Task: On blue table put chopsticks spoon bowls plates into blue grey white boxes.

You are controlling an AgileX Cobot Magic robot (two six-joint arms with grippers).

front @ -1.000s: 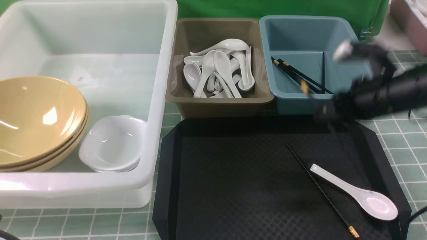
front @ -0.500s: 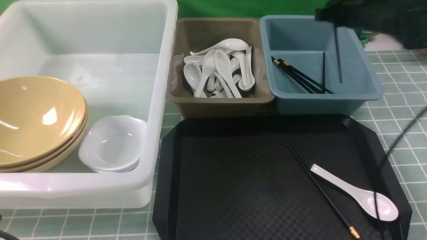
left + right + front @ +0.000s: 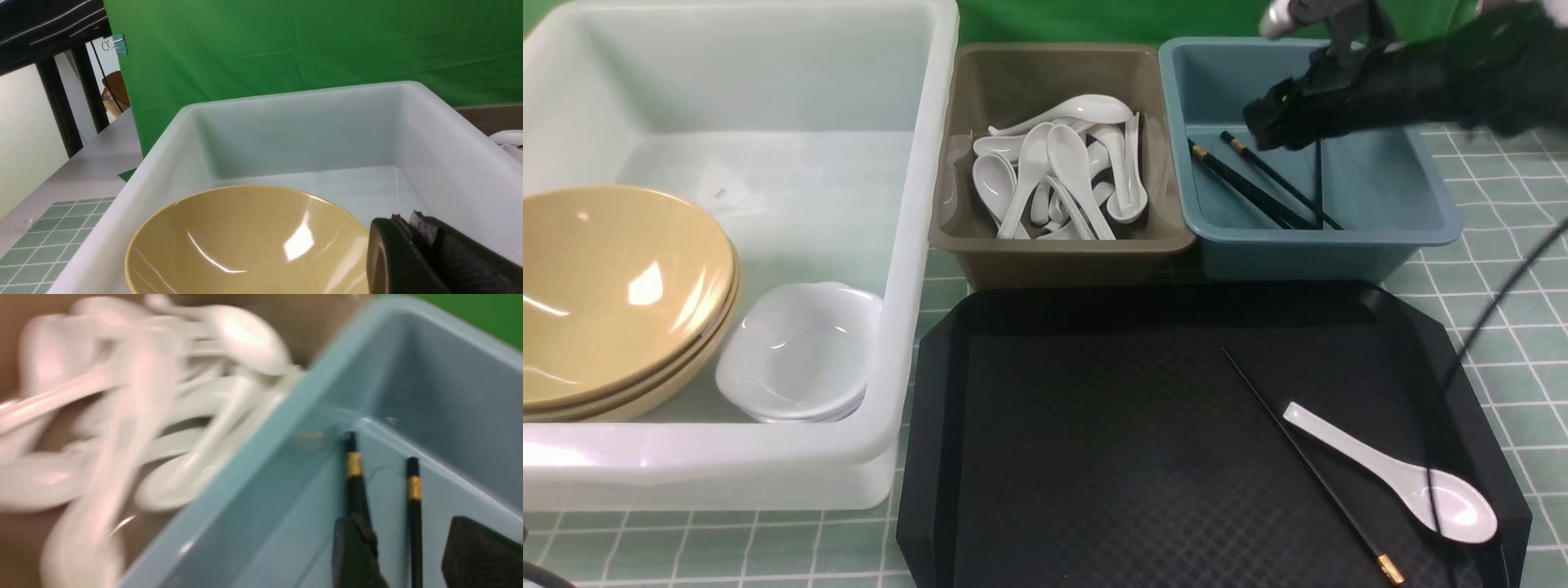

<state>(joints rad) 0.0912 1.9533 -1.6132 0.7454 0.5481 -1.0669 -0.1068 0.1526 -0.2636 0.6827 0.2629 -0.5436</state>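
Observation:
My right gripper (image 3: 1262,122) hangs open inside the blue bin (image 3: 1290,261). In the right wrist view its fingers (image 3: 353,555) stand apart (image 3: 408,528) around a chopstick (image 3: 413,488) that lies loose on the bin floor beside another (image 3: 353,465). Several black chopsticks (image 3: 1258,188) lie in that bin. One chopstick (image 3: 1307,465) and a white spoon (image 3: 1396,474) lie on the black tray (image 3: 1111,425). The grey bin (image 3: 1054,261) holds several spoons (image 3: 1062,188). The white tub (image 3: 931,204) holds stacked tan bowls (image 3: 613,286) and white plates (image 3: 800,351). My left gripper (image 3: 404,218) is shut and empty above a bowl (image 3: 245,241).
The blue table (image 3: 1503,343) shows to the right of the tray and along the front. A black cable (image 3: 1494,302) hangs from the right arm across the tray's right side. A green backdrop stands behind the bins.
My right arm moved from the tray's far edge and swung over the blue bin. The chopstick it carried now lies in the bin, and the jaws are open.

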